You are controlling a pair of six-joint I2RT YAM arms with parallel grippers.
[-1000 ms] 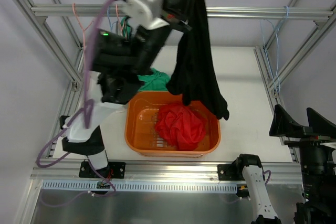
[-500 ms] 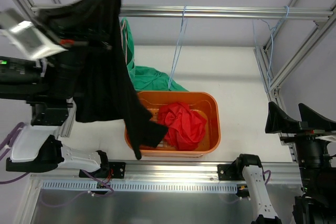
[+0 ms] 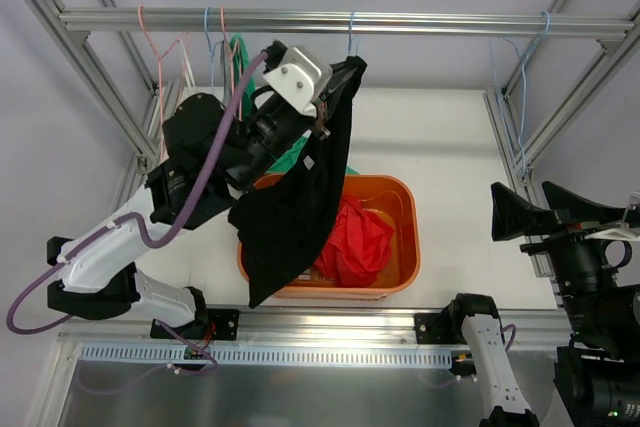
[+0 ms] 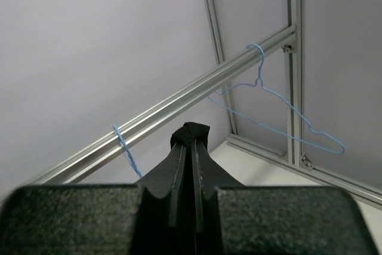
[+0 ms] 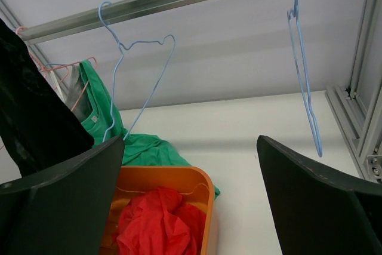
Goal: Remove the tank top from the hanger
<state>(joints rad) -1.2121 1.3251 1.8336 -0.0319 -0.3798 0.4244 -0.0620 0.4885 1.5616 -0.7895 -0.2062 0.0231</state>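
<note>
The black tank top (image 3: 298, 209) hangs free of any hanger from my left gripper (image 3: 338, 79), which is raised just below the rail. Its lower part drapes over the left side of the orange basket (image 3: 408, 239). In the left wrist view the gripper (image 4: 191, 143) is shut on a fold of the black fabric (image 4: 191, 130). An empty blue hanger (image 3: 350, 33) hangs on the rail beside it and also shows in the right wrist view (image 5: 141, 45). My right gripper (image 3: 546, 210) is open and empty at the far right (image 5: 190, 147).
A red cloth (image 3: 362, 239) lies in the basket. A green garment (image 5: 95, 107) hangs on a hanger at the left of the rail and trails onto the table. Pink hangers (image 3: 150, 32) and another blue hanger (image 3: 545, 23) hang on the rail (image 3: 450, 22).
My left arm swung far to the left with the black tank top, then came back to the centre. The top now hangs over the basket's left side. The right arm barely moved.
</note>
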